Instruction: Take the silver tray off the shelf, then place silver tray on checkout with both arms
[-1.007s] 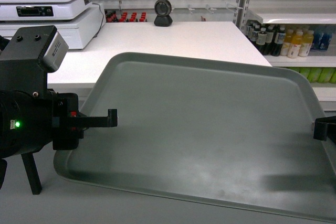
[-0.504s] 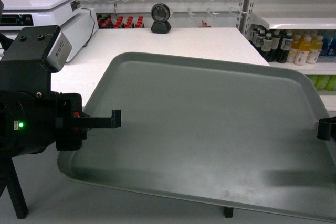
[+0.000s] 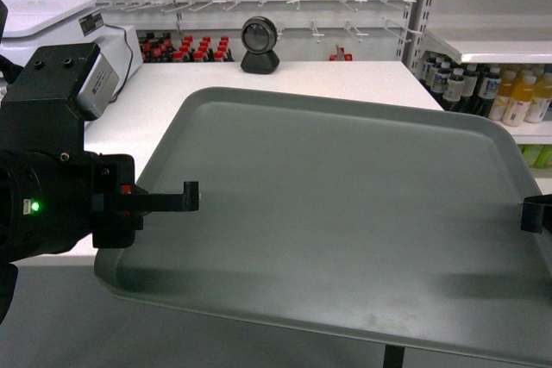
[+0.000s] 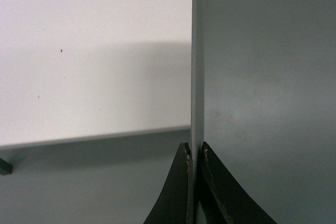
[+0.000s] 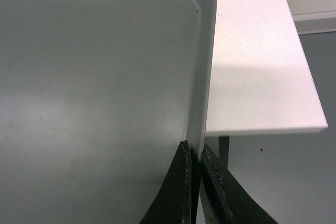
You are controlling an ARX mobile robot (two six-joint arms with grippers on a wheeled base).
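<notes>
the silver tray (image 3: 336, 221) hangs in the air between the two arms, its far half already over the near edge of the checkout (image 3: 285, 79), its near half over the grey floor. the left gripper (image 4: 194, 153) is clamped on the tray's left rim; in the left wrist view both jaws sit tight against the thin edge with no gap. the right gripper (image 5: 193, 153) is clamped the same way on the right rim, well short of the rounded far corner. in the head view the tray looks close to level, though it slopes a little toward 5 o'clock.

the main risk is the grip itself. each jaw pair pinches only a narrow lip, so any twist or uneven pull between the arms could let the rim slide out and drop the tray. if one arm lowers ahead of the other, the tray tips and the lower pinch takes the whole load. if the arms drift apart or together, the rim could be pried loose or the tray bowed.

the scanner (image 3: 259, 45) stands at 12 o'clock on the counter, well apart from the tray's far edge; pushing too far forward would knock it. setting down too early would leave the near half overhanging, and the tray could tip off once released.
</notes>
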